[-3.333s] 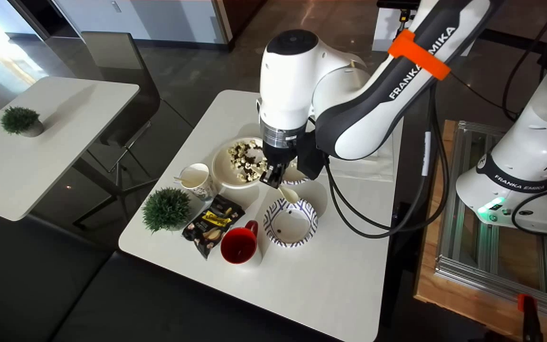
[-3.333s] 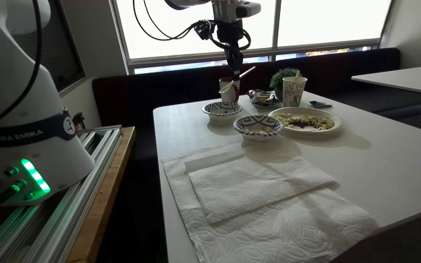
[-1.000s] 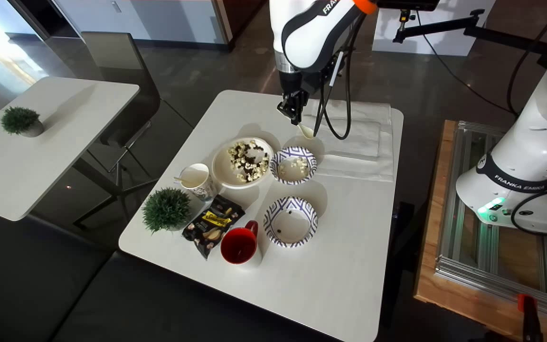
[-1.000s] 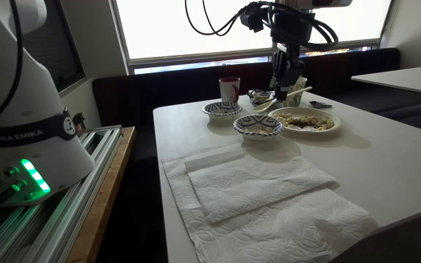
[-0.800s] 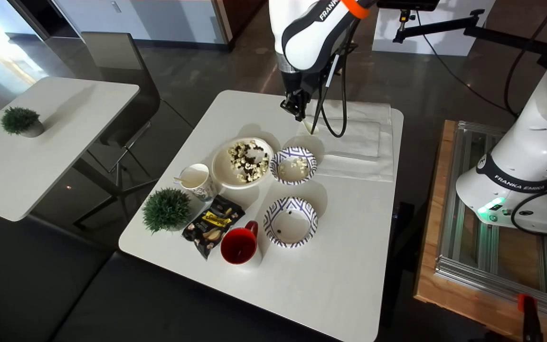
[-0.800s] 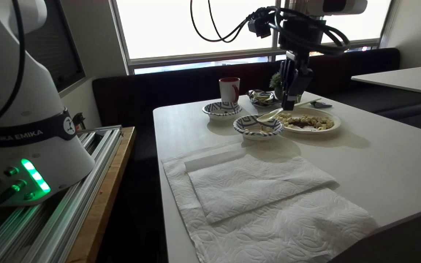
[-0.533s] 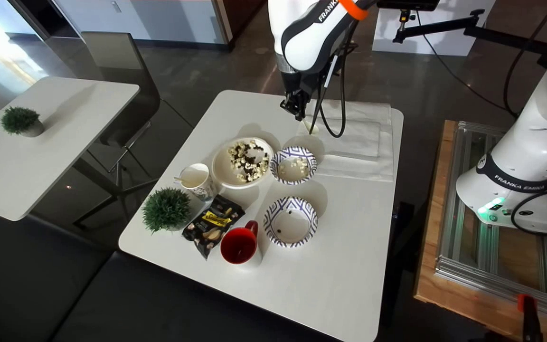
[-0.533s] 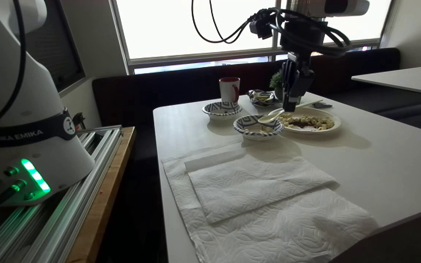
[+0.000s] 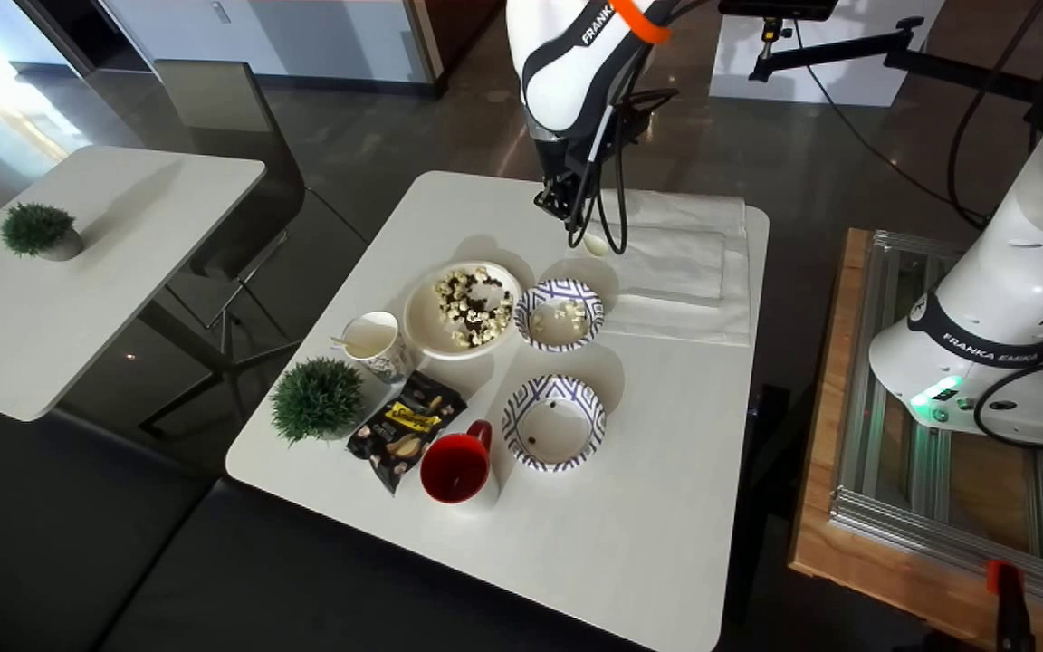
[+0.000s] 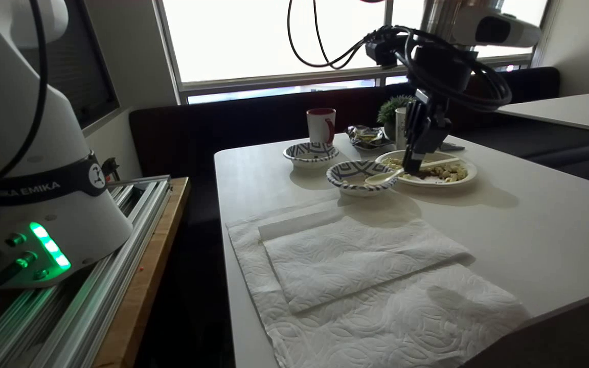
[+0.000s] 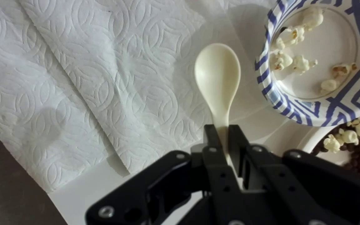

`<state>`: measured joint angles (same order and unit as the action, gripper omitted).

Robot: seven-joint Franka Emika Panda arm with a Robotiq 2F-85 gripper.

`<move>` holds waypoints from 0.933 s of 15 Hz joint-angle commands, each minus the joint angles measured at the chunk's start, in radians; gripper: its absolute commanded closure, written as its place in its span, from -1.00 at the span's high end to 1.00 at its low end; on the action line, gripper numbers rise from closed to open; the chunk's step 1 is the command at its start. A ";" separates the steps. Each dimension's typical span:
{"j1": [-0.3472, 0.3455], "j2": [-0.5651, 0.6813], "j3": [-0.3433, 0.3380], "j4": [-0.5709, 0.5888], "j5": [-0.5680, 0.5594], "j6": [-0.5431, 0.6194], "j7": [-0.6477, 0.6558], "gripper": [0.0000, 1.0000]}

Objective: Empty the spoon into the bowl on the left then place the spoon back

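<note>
My gripper [image 11: 220,128] is shut on the handle of a cream spoon [image 11: 218,73]; the spoon's scoop looks empty. In the wrist view the scoop hangs above paper towels [image 11: 89,81]. The gripper [image 9: 569,225] and spoon [image 9: 596,244] are beside the popcorn bowl [image 9: 559,288] in an exterior view, and both also show in an exterior view as gripper [image 10: 412,167] and spoon [image 10: 382,178]. The blue-patterned popcorn bowl [image 11: 320,114] holds several popcorn pieces. A matching bowl [image 9: 558,439], at the left in an exterior view [image 10: 311,151], holds dark specks.
A plate [image 9: 422,326] of popcorn and dark pieces lies beside the popcorn bowl. A paper cup [image 9: 386,362] with a stick-like item, a potted plant [image 9: 318,398], a black snack bag [image 9: 408,421] and a red-lined mug [image 9: 458,471] stand along the table's far side from the robot base.
My gripper has carried the spoon from above the bowl with dark specks, past the popcorn bowl, towards the paper towels. In the last second it has come lower. The bowls have not moved.
</note>
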<state>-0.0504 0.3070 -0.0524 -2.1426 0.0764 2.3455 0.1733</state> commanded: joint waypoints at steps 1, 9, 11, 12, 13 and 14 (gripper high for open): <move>-0.027 0.108 0.001 0.117 0.041 -0.080 -0.041 -0.93; -0.061 0.279 0.006 0.243 0.032 -0.100 -0.097 -0.93; -0.060 0.296 0.003 0.262 0.023 -0.107 -0.103 -0.22; -0.059 0.287 0.004 0.259 0.021 -0.114 -0.106 -0.17; -0.056 0.268 0.007 0.247 0.023 -0.116 -0.108 -0.14; -0.051 0.236 0.010 0.226 0.026 -0.127 -0.105 0.00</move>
<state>-0.1016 0.5841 -0.0525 -1.9168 0.0853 2.2695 0.0905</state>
